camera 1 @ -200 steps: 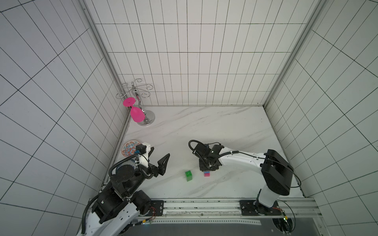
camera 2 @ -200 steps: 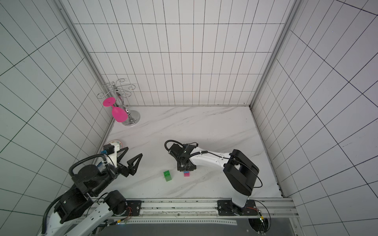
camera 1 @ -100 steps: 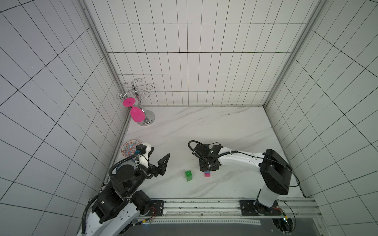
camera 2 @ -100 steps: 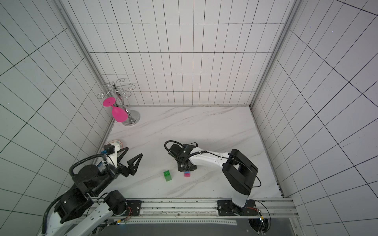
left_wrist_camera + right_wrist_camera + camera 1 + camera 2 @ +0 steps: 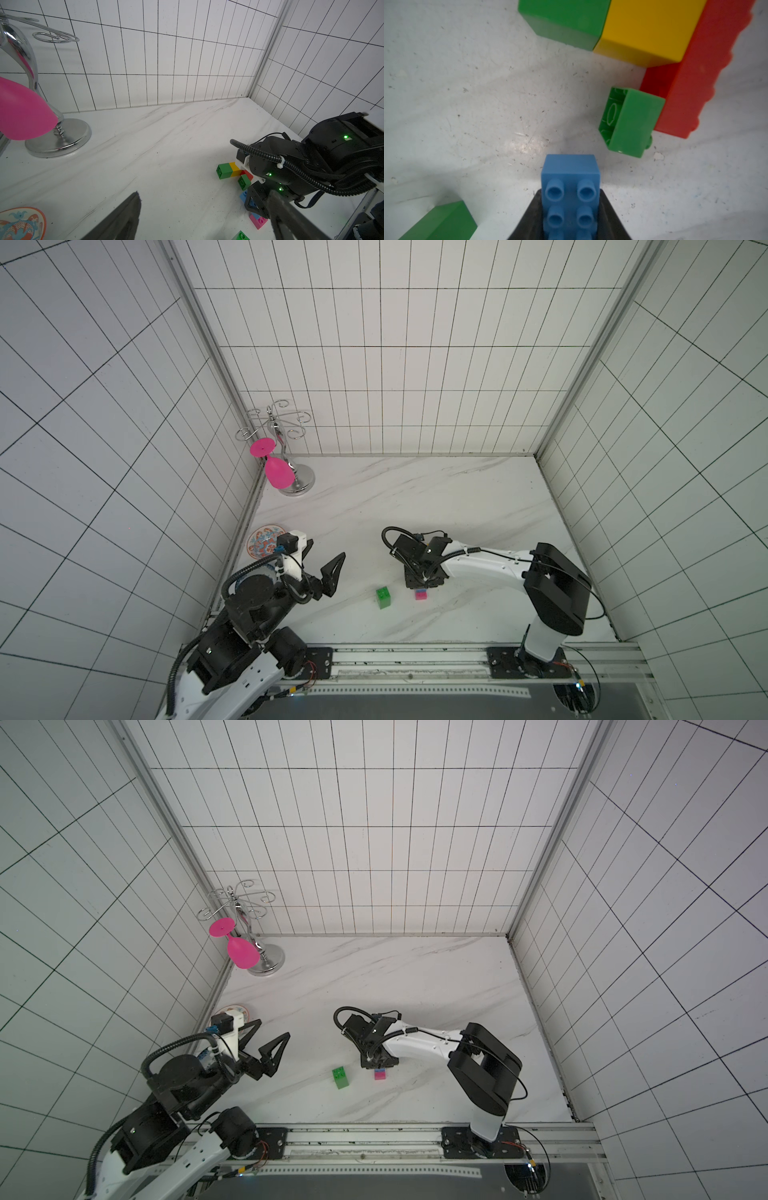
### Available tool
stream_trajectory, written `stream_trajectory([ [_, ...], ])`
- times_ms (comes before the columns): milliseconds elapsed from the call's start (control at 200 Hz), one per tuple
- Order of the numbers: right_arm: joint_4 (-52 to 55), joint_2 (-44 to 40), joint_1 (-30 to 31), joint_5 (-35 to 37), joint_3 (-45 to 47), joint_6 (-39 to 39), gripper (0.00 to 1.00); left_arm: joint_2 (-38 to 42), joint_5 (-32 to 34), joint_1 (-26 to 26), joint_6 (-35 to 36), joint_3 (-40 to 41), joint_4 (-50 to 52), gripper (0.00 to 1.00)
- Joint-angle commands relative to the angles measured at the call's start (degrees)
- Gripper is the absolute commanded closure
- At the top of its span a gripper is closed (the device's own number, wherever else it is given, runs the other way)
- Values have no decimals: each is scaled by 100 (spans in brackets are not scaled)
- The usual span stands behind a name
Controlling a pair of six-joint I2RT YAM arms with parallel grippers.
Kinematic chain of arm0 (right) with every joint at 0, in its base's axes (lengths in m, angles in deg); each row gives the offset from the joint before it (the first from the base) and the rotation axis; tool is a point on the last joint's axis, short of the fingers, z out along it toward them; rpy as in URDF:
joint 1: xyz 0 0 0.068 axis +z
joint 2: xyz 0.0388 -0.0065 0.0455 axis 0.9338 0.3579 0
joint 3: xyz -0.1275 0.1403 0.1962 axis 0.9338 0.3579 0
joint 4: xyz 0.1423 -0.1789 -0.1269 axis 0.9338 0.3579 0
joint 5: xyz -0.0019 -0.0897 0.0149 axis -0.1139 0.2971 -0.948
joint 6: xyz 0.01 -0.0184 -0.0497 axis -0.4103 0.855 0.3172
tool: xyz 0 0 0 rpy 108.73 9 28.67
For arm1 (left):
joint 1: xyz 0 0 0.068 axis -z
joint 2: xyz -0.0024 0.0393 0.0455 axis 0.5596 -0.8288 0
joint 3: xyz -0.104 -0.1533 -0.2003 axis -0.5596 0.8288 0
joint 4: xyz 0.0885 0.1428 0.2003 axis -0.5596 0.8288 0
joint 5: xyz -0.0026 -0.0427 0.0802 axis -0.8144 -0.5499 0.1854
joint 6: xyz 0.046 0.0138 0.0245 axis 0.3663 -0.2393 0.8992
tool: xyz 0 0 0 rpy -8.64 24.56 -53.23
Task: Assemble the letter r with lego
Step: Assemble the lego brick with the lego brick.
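- In both top views, the left pincer (image 5: pixel 273 1028) hung over the tabletop (image 5: pixel 415 497). Its two fingers were spread wide and had nothing between them.
- The right pincer (image 5: pixel 422 584) pointed down near the front of the tabletop. Its own wrist covered it, so its fingers could not be seen there.
- A pink brick (image 5: pixel 420 595) with a bit of blue on it peeked out just beside that pincer. A lone green brick (image 5: pixel 383 597) stood near it, not touching. The right arm hid the other lego.
- In the left wrist view, the green end brick (image 5: pixel 224 171) and the yellow brick (image 5: pixel 234 168) sat in a row, touching.
- Only a small bit of the red brick (image 5: pixel 248 174) showed, behind the tilted green brick (image 5: pixel 244 182).
- The blue brick (image 5: pixel 243 196) showed only in bits behind the right pincer. The picture's edge cut off the lone green brick.
- In the right wrist view, the right pincer (image 5: pixel 570 218) was squeezed onto the blue brick (image 5: pixel 570 176), with a dark finger on each side.
- The brick's bumps faced the camera, and its near end ran out of the picture.
- The green end brick, yellow brick and red brick were cut off by the edge, and the red one looked blurry.
- The tilted green brick lay on its side right against the red brick, with its hollow bottom showing.
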Motion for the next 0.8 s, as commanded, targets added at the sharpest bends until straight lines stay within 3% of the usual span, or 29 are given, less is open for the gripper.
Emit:
stream_trajectory([
  [0, -154, 499, 107, -42, 452, -146, 100, 4, -18, 9, 53, 62, -162, 5],
  [330, 66, 166, 154, 105, 260, 2, 100, -5, -25, 15, 56, 62, -166, 5],
  [590, 326, -317, 158, 47, -17, 153, 45, -2, -25, 10, 65, 64, -162, 5],
  [695, 536, -519, 147, -24, -132, 180, 33, -11, -35, 13, 71, 64, -170, 5],
  [795, 762, -657, 147, -42, -269, 207, 28, -11, -48, 16, 79, 65, -170, 5],
])
